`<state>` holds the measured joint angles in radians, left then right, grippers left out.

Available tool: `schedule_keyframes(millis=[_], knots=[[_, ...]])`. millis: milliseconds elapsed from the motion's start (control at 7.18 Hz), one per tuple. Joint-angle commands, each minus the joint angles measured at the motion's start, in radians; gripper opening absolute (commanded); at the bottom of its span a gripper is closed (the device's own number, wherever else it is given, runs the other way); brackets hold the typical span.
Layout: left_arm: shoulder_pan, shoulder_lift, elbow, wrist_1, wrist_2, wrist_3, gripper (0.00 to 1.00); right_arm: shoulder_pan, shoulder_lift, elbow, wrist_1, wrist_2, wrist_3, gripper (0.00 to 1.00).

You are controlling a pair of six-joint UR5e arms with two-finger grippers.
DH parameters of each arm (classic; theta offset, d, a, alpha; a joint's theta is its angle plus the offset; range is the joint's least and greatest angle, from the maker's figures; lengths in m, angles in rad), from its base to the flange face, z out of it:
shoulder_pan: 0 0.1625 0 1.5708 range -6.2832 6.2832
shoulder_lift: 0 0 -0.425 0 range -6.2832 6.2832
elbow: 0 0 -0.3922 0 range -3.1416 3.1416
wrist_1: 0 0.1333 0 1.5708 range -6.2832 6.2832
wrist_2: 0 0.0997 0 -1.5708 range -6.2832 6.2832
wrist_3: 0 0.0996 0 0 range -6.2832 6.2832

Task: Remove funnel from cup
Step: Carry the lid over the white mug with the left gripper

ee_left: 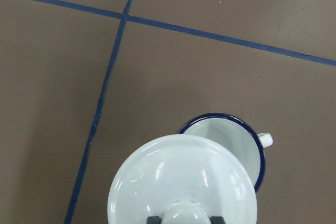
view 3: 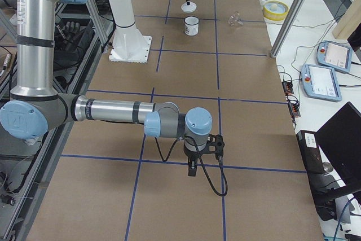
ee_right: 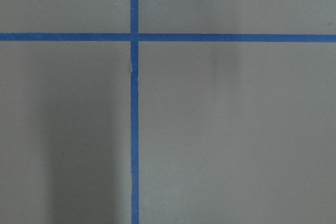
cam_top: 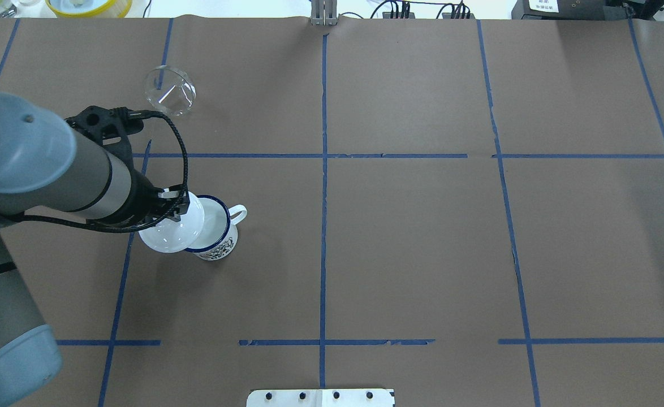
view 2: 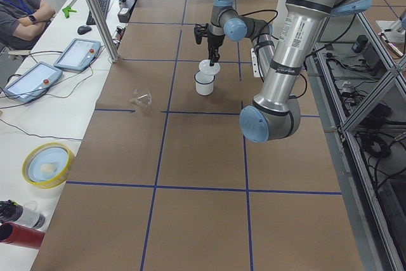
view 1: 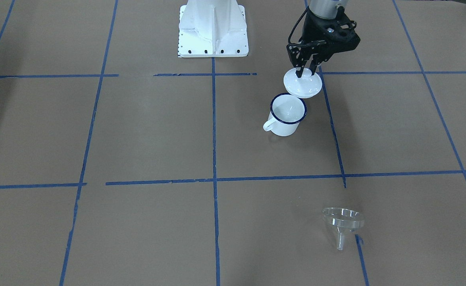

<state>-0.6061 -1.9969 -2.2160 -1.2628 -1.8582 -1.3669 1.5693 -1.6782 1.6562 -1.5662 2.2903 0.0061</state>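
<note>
The white enamel cup (view 1: 286,116) with a dark blue rim stands upright on the brown paper, and nothing shows inside it (ee_left: 226,135). The clear funnel (view 1: 342,222) lies tilted on the table well away from the cup, on the far side in the overhead view (cam_top: 169,90). My left gripper (view 1: 307,71) is shut on the knob of a white round lid (view 1: 302,84) and holds it lifted, partly over the cup's rim (cam_top: 219,229). My right gripper (view 3: 192,172) hangs low over bare paper far from the cup; it is open.
The robot's white base plate (view 1: 213,35) sits at the table's near edge. Blue tape lines (view 1: 214,119) cross the brown paper. Tablets (view 2: 76,54) and a yellow bowl (view 2: 47,164) lie on the side bench, where a person (view 2: 19,11) sits.
</note>
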Motion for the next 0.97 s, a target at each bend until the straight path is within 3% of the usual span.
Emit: schedule_keyframes(millis=[0, 835], knots=[[0.003, -0.049, 0.071, 0.002, -0.01, 0.0, 0.0, 0.0, 0.0, 0.0, 0.0, 0.0, 0.0, 1.0], [0.003, -0.049, 0.185, -0.107, -0.012, 0.009, 0.0, 0.0, 0.0, 0.0, 0.0, 0.0, 0.0, 1.0]])
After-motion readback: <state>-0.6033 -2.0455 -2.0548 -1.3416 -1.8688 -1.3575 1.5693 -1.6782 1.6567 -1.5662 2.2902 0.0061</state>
